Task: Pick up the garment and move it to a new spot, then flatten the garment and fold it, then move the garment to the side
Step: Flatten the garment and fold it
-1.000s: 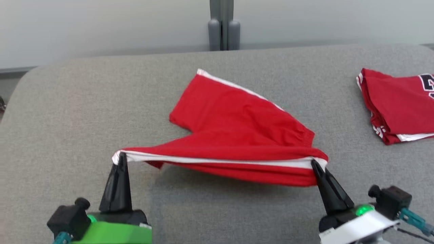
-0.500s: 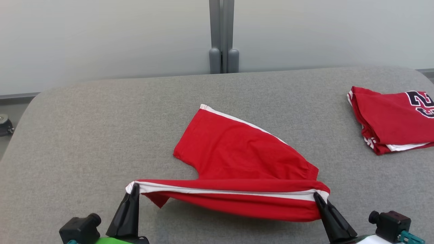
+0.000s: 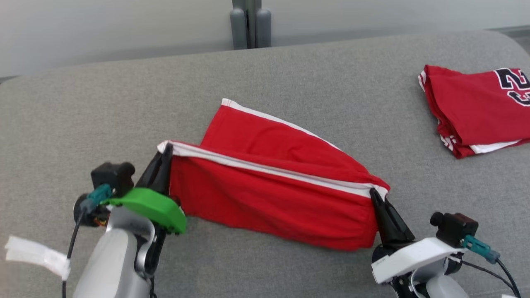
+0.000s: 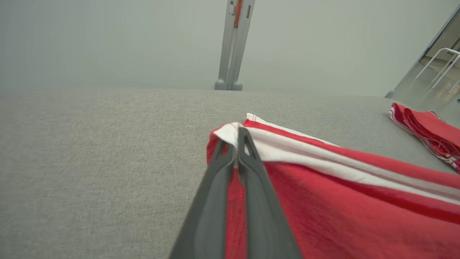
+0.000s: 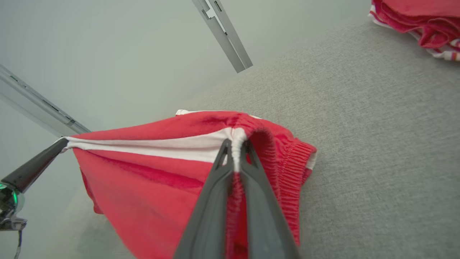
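So we reckon we're in the fold step here. The red fabric shorts with white side stripes (image 3: 269,198) sit mid-way across the grey fabric-covered bench (image 3: 83,116), well apart from the folded red garment with a dark number (image 3: 476,107) over on the right.

Both end effectors are pinched fully closed on the same striped edge. The left end effector (image 3: 166,150) has the leg-hem corner, and the left wrist view shows it clamped right on the white stripe (image 4: 239,135). The right end effector (image 3: 375,194) has the gathered elastic waistband, clear in its own wrist view too (image 5: 235,144). That edge is held up taut between them, with the red panel draping from it down to the bench on our side. The other leg lies flat behind it.

The long axis runs along the taut stripe, across us, with the left end a bit farther from us than the right. The waistband points right and the leg hems point left; the flat leg angles away to the far left.

For the next move, our guess is that both arms carry the edge over together, keep it taut, and lay stripe onto stripe before letting go.
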You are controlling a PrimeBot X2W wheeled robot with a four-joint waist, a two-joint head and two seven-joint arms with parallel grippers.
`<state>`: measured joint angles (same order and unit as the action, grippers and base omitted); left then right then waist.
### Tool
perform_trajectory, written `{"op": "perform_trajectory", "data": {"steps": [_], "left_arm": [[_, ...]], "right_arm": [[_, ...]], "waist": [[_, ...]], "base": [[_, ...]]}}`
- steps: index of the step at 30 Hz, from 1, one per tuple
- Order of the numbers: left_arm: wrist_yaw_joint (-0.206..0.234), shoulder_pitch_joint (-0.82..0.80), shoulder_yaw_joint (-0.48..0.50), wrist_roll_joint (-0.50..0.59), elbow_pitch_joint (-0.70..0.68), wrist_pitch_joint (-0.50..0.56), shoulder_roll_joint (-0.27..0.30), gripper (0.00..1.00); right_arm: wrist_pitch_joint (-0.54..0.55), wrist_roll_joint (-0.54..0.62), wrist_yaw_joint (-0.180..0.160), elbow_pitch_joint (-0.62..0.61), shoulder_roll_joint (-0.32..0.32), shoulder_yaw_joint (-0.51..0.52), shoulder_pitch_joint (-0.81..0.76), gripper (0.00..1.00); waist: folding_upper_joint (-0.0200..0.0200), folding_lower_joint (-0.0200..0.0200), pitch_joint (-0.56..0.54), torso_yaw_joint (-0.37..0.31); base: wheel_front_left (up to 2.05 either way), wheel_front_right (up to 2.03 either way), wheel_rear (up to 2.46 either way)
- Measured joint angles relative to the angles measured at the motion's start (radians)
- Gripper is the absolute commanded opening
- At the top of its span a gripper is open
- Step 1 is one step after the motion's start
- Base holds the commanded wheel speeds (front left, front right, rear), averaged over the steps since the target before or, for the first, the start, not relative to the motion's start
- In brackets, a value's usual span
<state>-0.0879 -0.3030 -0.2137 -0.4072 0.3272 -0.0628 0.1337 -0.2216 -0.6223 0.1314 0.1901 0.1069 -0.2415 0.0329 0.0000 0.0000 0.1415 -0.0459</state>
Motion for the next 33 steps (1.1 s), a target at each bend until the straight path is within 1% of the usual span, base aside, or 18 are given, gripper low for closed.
{"op": "perform_trajectory", "data": {"steps": [5, 8, 14, 21, 30, 31, 32, 33], "left_arm": [[-0.011, -0.2, -0.031, 0.025, 0.212, -0.012, -0.015, 0.0], [-0.018, -0.284, -0.047, 0.032, 0.326, -0.03, -0.025, 0.0], [-0.026, -0.413, -0.077, 0.042, 0.504, -0.053, -0.033, 0.0], [-0.031, -0.534, -0.11, 0.054, 0.635, -0.079, -0.045, 0.0], [-0.03, -0.611, -0.127, 0.056, 0.76, -0.114, -0.057, 0.0], [-0.025, -0.617, -0.129, 0.056, 0.771, -0.121, -0.058, 0.19], [-0.025, -0.62, -0.13, 0.056, 0.777, -0.131, -0.058, 0.64], [-0.023, -0.624, -0.13, 0.056, 0.783, -0.143, -0.059, 0.98]], "right_arm": [[-0.018, 0.025, 0.0, 0.086, -0.037, 0.019, 0.09, 0.0], [-0.027, 0.034, 0.0, 0.122, -0.047, 0.019, 0.129, 0.0], [-0.036, 0.033, 0.0, 0.166, -0.056, 0.012, 0.17, 0.0], [-0.04, -0.007, 0.0, 0.174, -0.057, -0.01, 0.207, 0.0], [-0.04, -0.032, 0.0, 0.175, -0.057, -0.035, 0.225, 0.0], [-0.04, -0.032, 0.0, 0.176, -0.057, -0.036, 0.227, 0.0], [-0.04, -0.032, 0.0, 0.176, -0.057, -0.036, 0.228, 0.0], [-0.04, -0.035, 0.0, 0.175, -0.057, -0.034, 0.228, 0.13]], "waist": [[0.0, 0.0, 0.08, -0.027], [0.0, 0.0, 0.12, -0.045], [0.0, 0.0, 0.171, -0.088], [0.0, 0.0, 0.203, -0.125], [0.0, 0.0, 0.21, -0.15], [0.0, 0.0, 0.209, -0.151], [0.0, 0.0, 0.208, -0.151], [0.0, 0.0, 0.207, -0.152]], "base": [[0.0, 0.0, 0.0], [0.0, 0.0, 0.0], [0.0, 0.0, 0.0], [0.0, 0.0, 0.0], [0.0, 0.0, 0.0], [0.0, 0.0, 0.0], [0.0, 0.0, 0.0], [0.0, 0.0, 0.0]]}}
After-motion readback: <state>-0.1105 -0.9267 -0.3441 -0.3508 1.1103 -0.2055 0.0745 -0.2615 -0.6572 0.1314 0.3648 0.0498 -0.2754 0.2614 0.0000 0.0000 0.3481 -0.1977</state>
